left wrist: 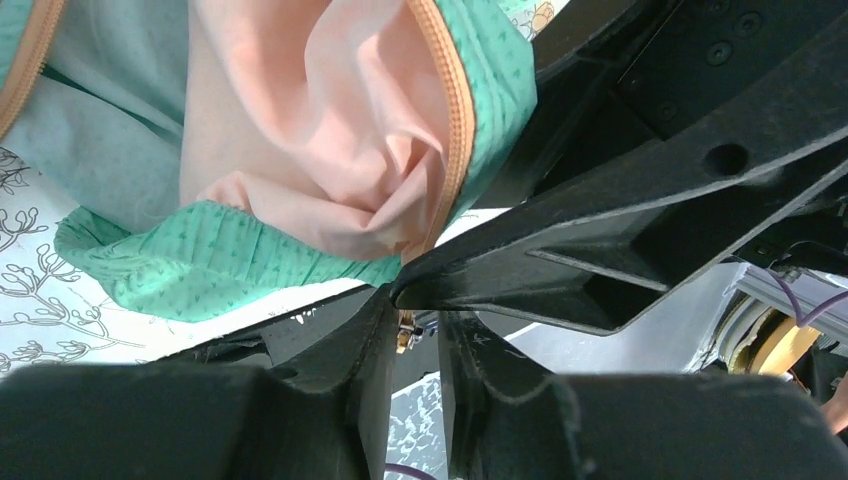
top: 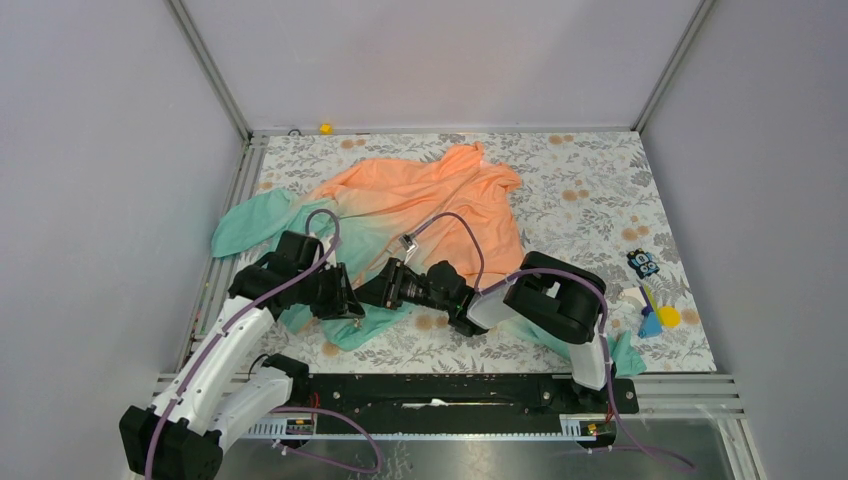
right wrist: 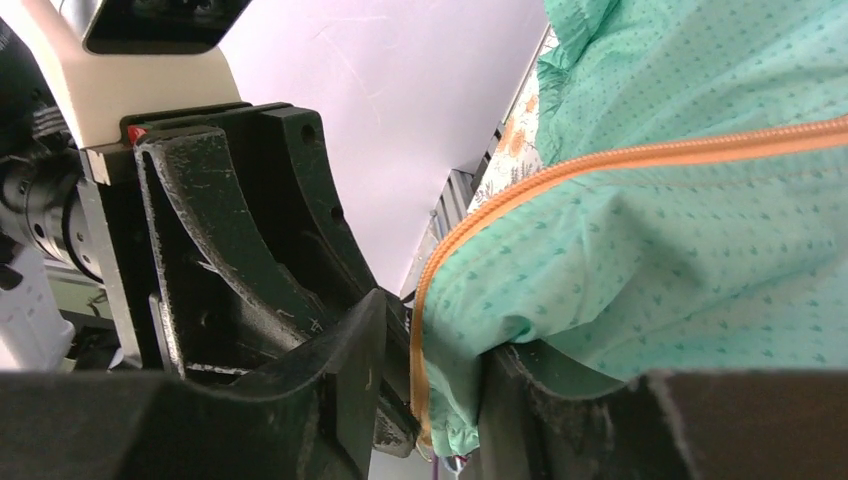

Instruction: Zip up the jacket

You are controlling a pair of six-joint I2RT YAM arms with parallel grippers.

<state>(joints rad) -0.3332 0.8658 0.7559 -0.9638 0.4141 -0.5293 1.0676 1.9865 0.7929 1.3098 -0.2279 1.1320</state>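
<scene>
Two arms, elbows folded low, tips meeting near the counter's near edge. Left pincer narrow, hold cannot be told. Right pincer closing on the jacket hem at the orange zipper. Jacket lies crumpled from counter centre to left edge.

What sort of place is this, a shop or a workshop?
Most likely a robotics lab test cell. A left arm and a right arm are bolted to a rail, bare grey walls box in the table, and a jacket is laid out for handling.
</scene>
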